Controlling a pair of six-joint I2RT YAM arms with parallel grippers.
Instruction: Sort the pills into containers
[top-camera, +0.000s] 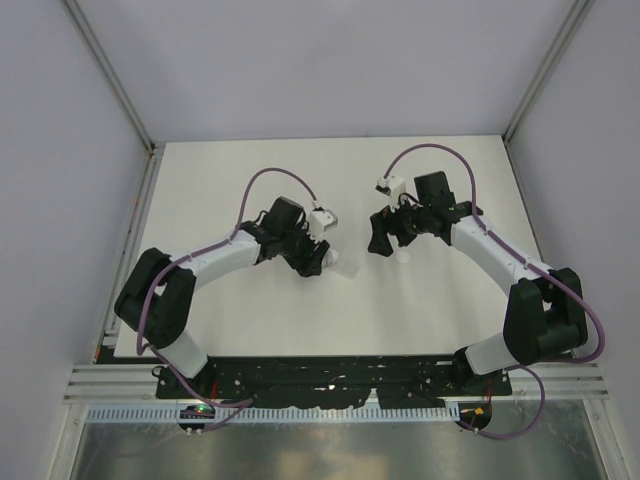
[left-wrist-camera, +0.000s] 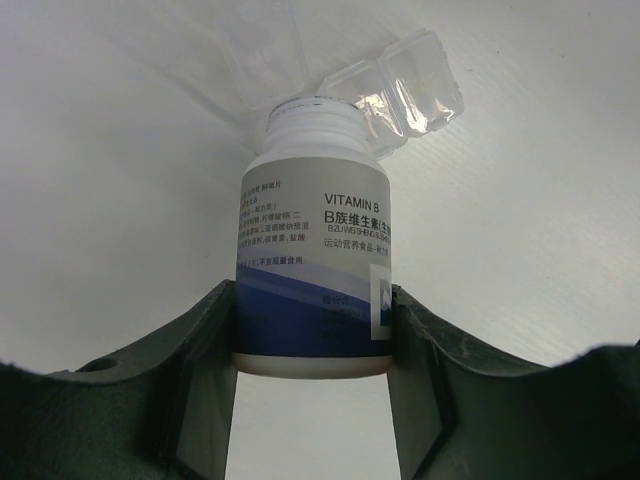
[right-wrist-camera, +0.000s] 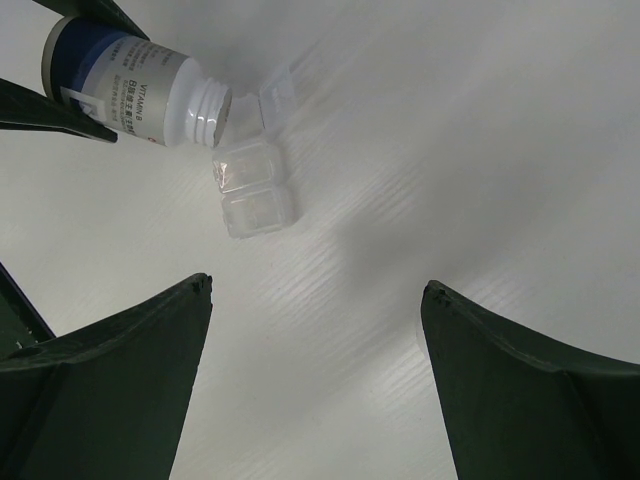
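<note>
My left gripper is shut on a white pill bottle with a blue label, gripping its base. The bottle has no cap on, and its threaded neck is tipped toward a small clear plastic packet lying on the table. From the right wrist view the bottle lies nearly level, its open mouth just above the clear packet. My right gripper hovers open over bare table, a little short of the packet, with nothing between its fingers. From above, the left gripper and right gripper face each other mid-table. I cannot make out any pills.
The white table is boxed in by pale walls, with aluminium posts at the back corners. The arm bases stand on a black rail at the near edge. The left arm's dark fingers show in the right wrist view.
</note>
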